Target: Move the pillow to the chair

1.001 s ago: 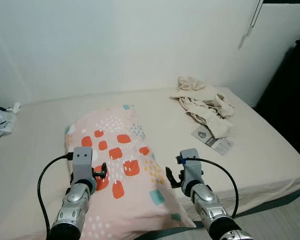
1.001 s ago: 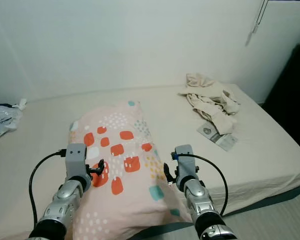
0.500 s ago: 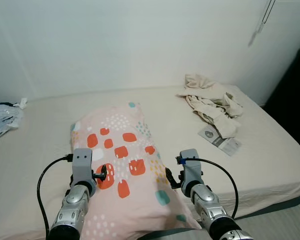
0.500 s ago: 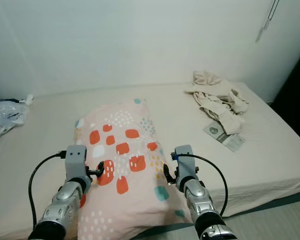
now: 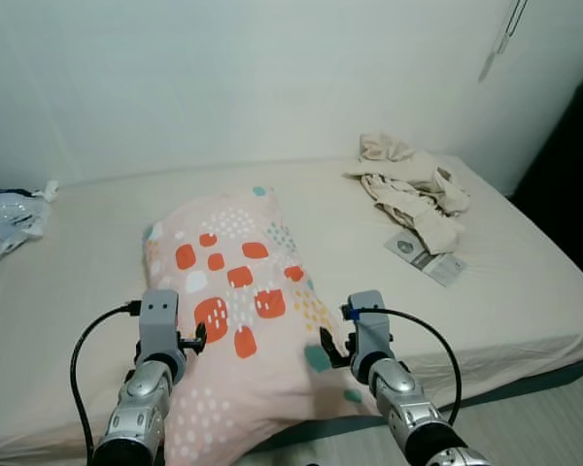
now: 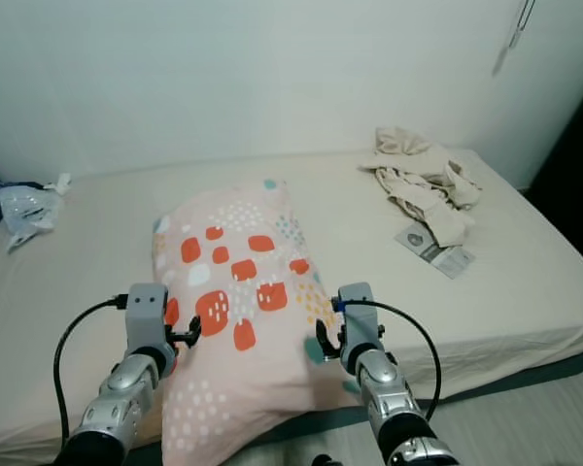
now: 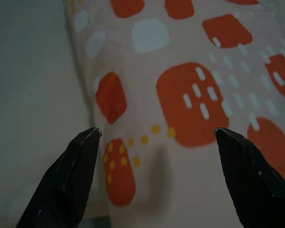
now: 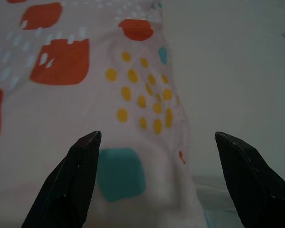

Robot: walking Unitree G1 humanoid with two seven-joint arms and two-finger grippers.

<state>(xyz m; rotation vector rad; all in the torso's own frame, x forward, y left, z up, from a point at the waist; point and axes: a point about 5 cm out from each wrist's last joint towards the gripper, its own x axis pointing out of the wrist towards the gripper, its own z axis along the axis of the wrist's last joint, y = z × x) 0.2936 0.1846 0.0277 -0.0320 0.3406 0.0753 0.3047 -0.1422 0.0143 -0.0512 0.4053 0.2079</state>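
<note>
So the pillow (image 5: 243,311) is a big soft pale-pink one, printed with chunky orange-red rounded squares, a few white and teal patches, plus clusters of little white dashes and yellow dots (kind of a confetti look). It lies on the bed (image 5: 525,301), on a beige sheet, and its near end hangs over the front edge of the mattress toward the robot. Its long axis runs front to back: one short end points at the white wall (image 5: 223,78) behind the bed, the other points down at the robot, with the far end leaning slightly to the robot's left. The fabric looks a bit rumpled and puffy near the front edge. The left gripper (image 7: 154,142) sits at the pillow's left side near the front, fingers spread wide apart with the orange blotches showing between them; nothing is pinched between them. The right gripper (image 8: 156,142) is at the pillow's right side, also spread wide, with a teal patch and the yellow dots between its fingers and bare sheet off to one side. Further back on the right of the bed there's a crumpled heap of beige clothes (image 5: 408,189) with a small flat packet (image 5: 426,256) just beside it, and a crinkly plastic bag (image 5: 15,216) at the far left edge.
</note>
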